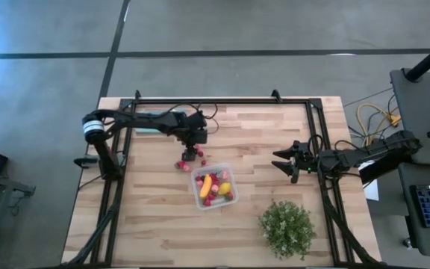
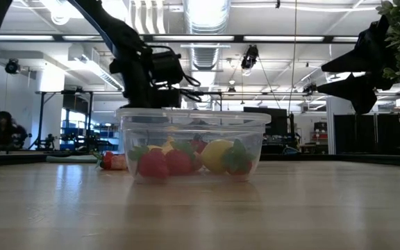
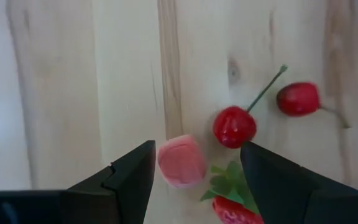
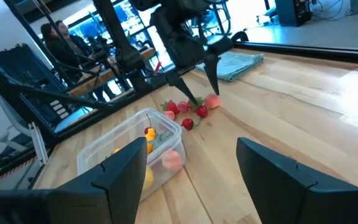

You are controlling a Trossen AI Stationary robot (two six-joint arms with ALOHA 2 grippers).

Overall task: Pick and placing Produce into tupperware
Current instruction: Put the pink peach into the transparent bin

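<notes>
Item count: one clear tupperware (image 1: 213,187); one green leafy bush (image 1: 287,229); one teal cloth (image 4: 238,63); two robot arms. Loose produce on the tabletop (image 1: 260,134): two cherries (image 3: 234,126), several pink pieces (image 3: 181,162), two strawberries (image 3: 232,211), partly visible.

Red cherries (image 3: 235,126), pink berries (image 3: 181,161), clear tupperware (image 1: 198,196), teal cloth (image 4: 238,64), green bush (image 1: 287,229)

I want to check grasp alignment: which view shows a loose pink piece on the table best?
The left wrist view: the pink piece lies large between the open jaws. The right wrist view shows it small; the high and low views barely resolve it.
</notes>
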